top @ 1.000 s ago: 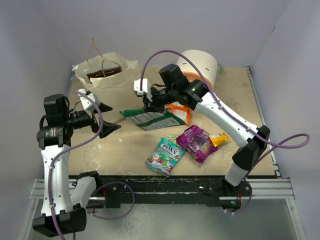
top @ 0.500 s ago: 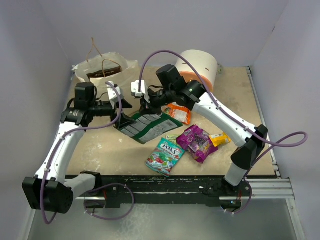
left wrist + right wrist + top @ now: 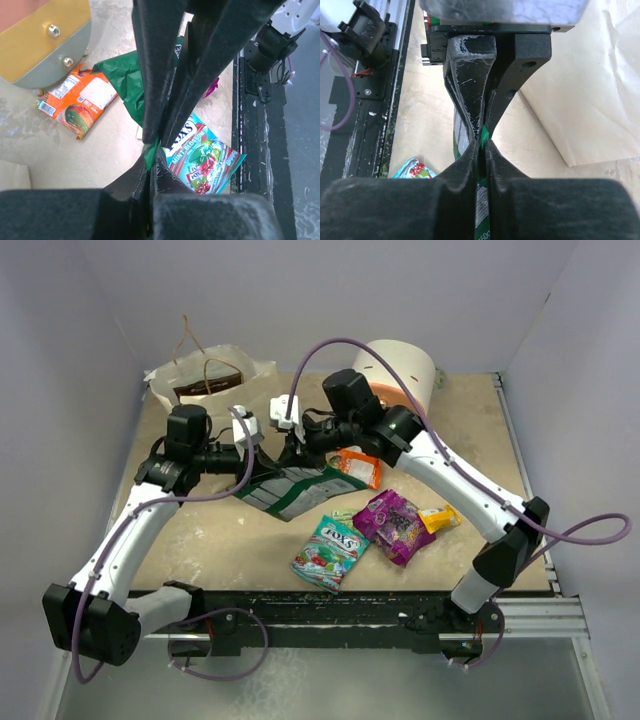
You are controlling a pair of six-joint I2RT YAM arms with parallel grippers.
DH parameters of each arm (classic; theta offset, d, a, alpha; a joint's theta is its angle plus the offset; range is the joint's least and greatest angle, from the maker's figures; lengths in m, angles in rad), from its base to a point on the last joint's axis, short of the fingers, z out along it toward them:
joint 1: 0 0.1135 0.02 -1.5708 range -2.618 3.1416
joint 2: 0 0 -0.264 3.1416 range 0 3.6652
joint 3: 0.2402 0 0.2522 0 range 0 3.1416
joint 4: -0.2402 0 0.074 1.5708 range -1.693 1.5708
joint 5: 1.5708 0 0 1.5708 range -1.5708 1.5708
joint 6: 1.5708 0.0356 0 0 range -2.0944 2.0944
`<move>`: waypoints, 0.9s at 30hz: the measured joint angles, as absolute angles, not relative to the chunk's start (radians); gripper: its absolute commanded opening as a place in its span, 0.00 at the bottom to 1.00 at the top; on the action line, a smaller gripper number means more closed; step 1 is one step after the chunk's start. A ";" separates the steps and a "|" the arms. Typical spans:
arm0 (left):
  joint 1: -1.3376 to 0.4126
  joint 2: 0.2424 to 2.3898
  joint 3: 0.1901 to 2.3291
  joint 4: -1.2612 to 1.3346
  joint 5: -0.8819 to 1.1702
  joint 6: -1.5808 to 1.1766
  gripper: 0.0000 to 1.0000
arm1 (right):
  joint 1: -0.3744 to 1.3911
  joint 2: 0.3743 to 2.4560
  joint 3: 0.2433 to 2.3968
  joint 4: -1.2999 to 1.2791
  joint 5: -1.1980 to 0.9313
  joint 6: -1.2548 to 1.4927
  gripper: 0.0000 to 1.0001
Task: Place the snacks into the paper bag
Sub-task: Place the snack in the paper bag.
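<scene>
left gripper and right gripper both pinch the green-white packet; the 2 sets of jaws hide its seemingly crumpled edge.

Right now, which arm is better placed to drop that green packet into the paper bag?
Left, probably. The left claw and right claw both pinch the green packet, but the left holds the end nearer the paper bag, at the back left.
</scene>
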State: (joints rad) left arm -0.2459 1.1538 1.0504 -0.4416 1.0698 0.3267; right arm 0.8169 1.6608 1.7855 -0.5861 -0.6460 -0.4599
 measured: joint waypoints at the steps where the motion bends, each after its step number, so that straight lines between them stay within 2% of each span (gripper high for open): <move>1: -0.250 1.143 1.050 -0.442 1.071 0.327 0.00 | 0.817 1.650 1.776 -0.577 -0.646 -0.453 0.30; 4: -0.250 1.110 1.050 -0.466 1.057 0.333 0.00 | 0.817 1.606 1.753 -0.565 -0.647 -0.439 0.60; 6: -0.248 1.084 1.050 -0.488 1.042 0.339 0.00 | 0.817 1.567 1.740 -0.563 -0.647 -0.434 0.71; 11: -0.245 1.033 1.053 -0.553 1.011 0.371 0.00 | 0.797 1.468 1.717 -0.557 -0.657 -0.433 0.86; 16: -0.242 0.997 1.079 -0.625 0.989 0.405 0.00 | 0.645 1.364 1.626 -0.508 -0.731 -0.407 1.00; 19: -0.242 0.985 1.111 -0.635 0.986 0.403 0.00 | 0.572 1.305 1.513 -0.477 -0.760 -0.401 1.00; 23: -0.242 0.985 1.156 -0.627 0.988 0.378 0.00 | 0.561 1.283 1.387 -0.447 -0.804 -0.393 0.99; 25: -0.242 0.985 1.168 -0.614 0.990 0.353 0.00 | 0.561 1.290 1.339 -0.428 -0.814 -0.389 0.94; 27: -0.242 0.985 1.172 -0.593 0.992 0.319 0.00 | 0.557 1.300 1.312 -0.411 -0.826 -0.384 0.82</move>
State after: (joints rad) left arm -0.2424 0.9848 1.1725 -0.5934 0.9916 0.3191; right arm 0.5571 1.3003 1.3125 -0.4107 -0.8261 -0.3840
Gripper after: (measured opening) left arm 0.004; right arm 0.961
